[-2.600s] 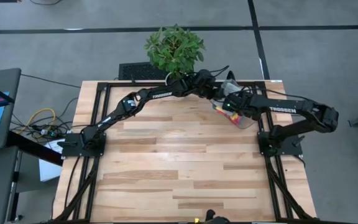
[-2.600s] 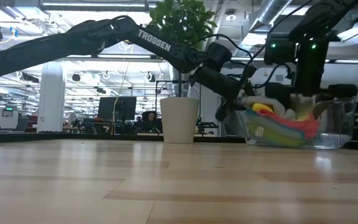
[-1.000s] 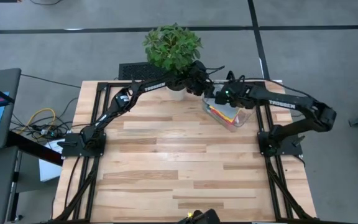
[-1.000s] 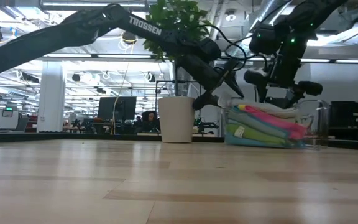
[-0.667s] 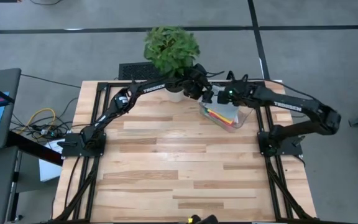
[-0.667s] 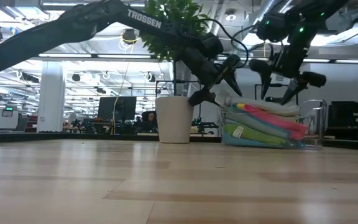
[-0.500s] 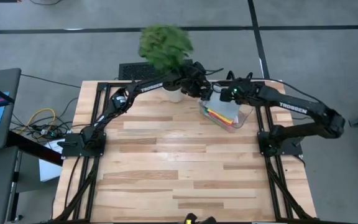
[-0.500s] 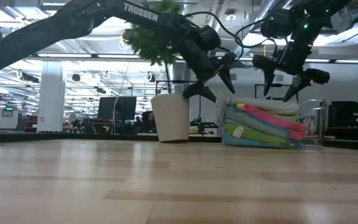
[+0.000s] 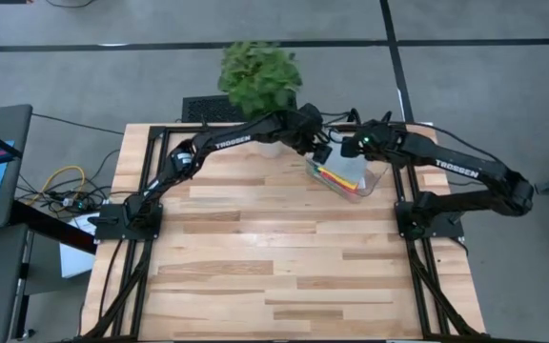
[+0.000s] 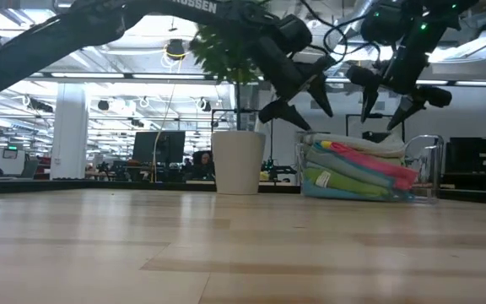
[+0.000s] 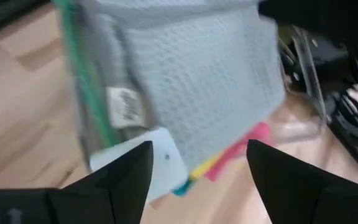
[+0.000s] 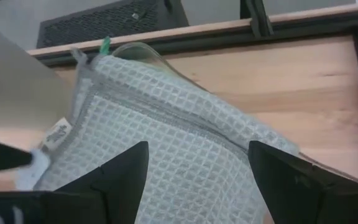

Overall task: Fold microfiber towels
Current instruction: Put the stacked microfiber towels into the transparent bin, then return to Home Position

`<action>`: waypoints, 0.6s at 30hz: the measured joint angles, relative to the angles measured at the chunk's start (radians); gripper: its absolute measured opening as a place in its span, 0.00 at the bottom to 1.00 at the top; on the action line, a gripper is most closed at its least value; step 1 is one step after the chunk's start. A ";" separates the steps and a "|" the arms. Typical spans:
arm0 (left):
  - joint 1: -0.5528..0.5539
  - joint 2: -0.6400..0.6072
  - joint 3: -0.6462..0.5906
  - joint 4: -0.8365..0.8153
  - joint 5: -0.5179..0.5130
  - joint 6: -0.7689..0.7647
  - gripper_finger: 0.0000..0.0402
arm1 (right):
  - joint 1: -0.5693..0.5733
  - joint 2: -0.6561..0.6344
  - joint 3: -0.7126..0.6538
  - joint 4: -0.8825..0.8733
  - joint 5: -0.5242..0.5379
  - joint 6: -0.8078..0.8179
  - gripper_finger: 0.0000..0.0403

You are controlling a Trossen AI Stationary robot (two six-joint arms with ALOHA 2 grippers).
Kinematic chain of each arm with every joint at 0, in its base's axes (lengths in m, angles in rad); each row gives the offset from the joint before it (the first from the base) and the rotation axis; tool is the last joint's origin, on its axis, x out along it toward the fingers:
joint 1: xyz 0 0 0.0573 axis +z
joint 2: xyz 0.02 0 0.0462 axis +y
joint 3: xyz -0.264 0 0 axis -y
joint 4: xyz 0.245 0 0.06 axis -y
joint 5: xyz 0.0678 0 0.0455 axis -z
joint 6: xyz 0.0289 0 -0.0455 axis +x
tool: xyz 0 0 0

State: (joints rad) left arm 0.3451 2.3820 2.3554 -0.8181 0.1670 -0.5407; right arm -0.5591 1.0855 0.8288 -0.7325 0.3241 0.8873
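Near the back edge of the wooden desk (image 9: 284,257), a little right of centre, both dark arms meet above a clear plastic bin (image 10: 424,169). Left arm reaches diagonally across from its base at the desk's left edge, right arm comes in from the right side. A potted plant (image 9: 259,78) in a white pot (image 10: 238,161) stands just beside the bin, at the back edge. Inside the bin, the microfiber towels (image 10: 357,167) lie stacked folded: pale grey waffle-weave on top, then pink, yellow, green, teal edges underneath. Left pincer (image 10: 296,95) hangs over the stack's near end, fingers spread apart, holding nothing. Right pincer (image 10: 390,100) hangs over the stack too, fingers wide apart, also empty. Neither touches the towels. A small white tag (image 11: 122,106) shows on the top towel.
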 joint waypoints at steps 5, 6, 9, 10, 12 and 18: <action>-0.034 -0.048 0.000 -0.017 0.031 0.049 0.63 | 0.001 -0.081 0.038 -0.004 0.019 -0.039 0.75; -0.040 -0.069 0.000 -0.027 0.031 0.053 0.63 | 0.000 -0.106 0.051 -0.008 0.019 -0.052 0.75; -0.055 -0.130 0.001 -0.089 0.035 0.067 0.63 | 0.003 -0.190 0.091 -0.041 0.013 -0.114 0.75; -0.060 -0.151 0.001 -0.127 0.036 0.079 0.63 | 0.008 -0.220 0.104 -0.046 -0.002 -0.144 0.75; -0.077 -0.200 0.000 -0.207 0.041 0.136 0.63 | 0.028 -0.288 0.117 -0.046 -0.048 -0.226 0.75; -0.214 -0.431 -0.018 -0.319 -0.060 0.357 0.63 | 0.163 -0.491 0.136 0.022 -0.116 -0.350 0.75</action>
State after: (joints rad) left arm 0.1311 1.9506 2.3379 -1.1368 0.1072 -0.1841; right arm -0.3965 0.5941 0.9649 -0.7103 0.2077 0.5377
